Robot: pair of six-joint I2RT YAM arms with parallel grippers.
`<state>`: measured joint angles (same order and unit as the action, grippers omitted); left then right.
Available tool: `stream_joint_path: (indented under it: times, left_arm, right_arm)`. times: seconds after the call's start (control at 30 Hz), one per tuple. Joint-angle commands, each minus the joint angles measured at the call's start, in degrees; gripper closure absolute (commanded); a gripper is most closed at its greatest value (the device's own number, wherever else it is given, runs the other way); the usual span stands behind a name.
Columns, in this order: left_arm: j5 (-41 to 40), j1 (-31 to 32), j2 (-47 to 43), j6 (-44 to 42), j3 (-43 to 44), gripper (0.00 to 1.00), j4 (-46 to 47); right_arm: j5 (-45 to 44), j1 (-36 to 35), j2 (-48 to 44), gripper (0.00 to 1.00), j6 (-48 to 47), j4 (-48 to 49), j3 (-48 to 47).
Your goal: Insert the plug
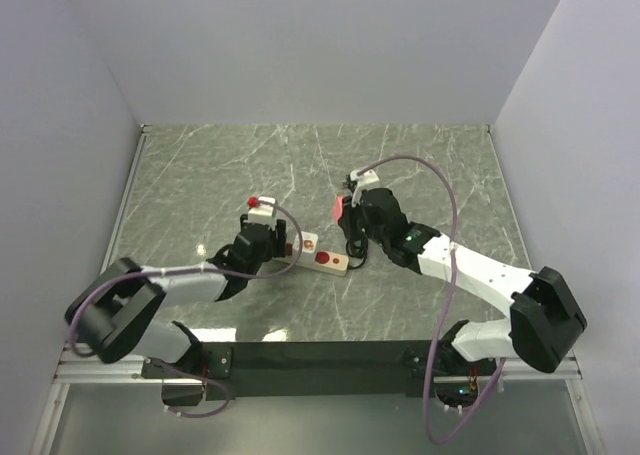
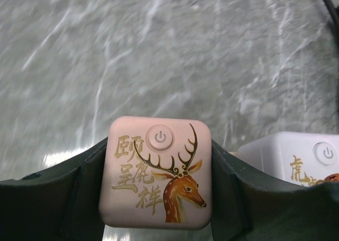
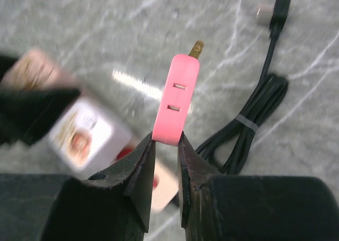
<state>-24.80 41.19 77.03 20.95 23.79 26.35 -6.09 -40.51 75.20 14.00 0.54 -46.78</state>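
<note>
Basically, the green marble-pattern table (image 1: 200, 165) carries everything. The left arm (image 1: 180, 280) reaches in from the lower left and the right arm (image 1: 470, 265) from the lower right, meeting mid-table.

A pale modular power strip (image 1: 322, 262) lies flat on the table between them, running diagonally. The left jaws are closed on its left end. In the left wrist view the dark fingers (image 2: 53, 204) press both sides of a pink square block with deer print and power button (image 2: 156, 172). A white block with its own button (image 2: 296, 161) sits just beside it. This hold likely pins the strip so it won't slide under a push.

A bundled black cable with a tie (image 3: 254, 119) lies on the table near the strip's right end. Cannot tell if they touch.

The flat pink plug (image 3: 177, 100) is pinched at its near end by the right jaws, which are almost shut with only the plug's thickness between them. It is held edge-on and seems lifted off the table, beside the strip. Two slots on its edge face the wrist camera.

A small brass prong (image 3: 196, 48) sticks out of the far tip, pointing away from the jaws. Gripping the tail probably keeps the prong end free for insertion. The plug is not yet inserted and needs lining up with a socket. The strip is blurred in the right wrist view, so which socket is unclear.
</note>
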Motion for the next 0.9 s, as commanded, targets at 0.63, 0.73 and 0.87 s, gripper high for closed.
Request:
stream_joint_path:
  times: [0.63,0.73,0.87]
  left_arm:
    - [45.89,-8.23,12.52,-26.05,10.22,1.0,17.69]
    - [46.76,-8.58,13.49,-26.23,11.36,0.99,15.84]
    - [48.78,-8.84,12.01,-26.14,10.31,0.99,16.1]
  right_arm:
    - [12.4,-3.35,-4.01,1.0,-13.03,-36.47,-13.05]
    - [13.55,-3.26,-3.57,1.0,-13.47,-40.25,-15.34]
    - [17.84,-3.35,-1.56,1.0,-15.41,-46.13,-18.34]
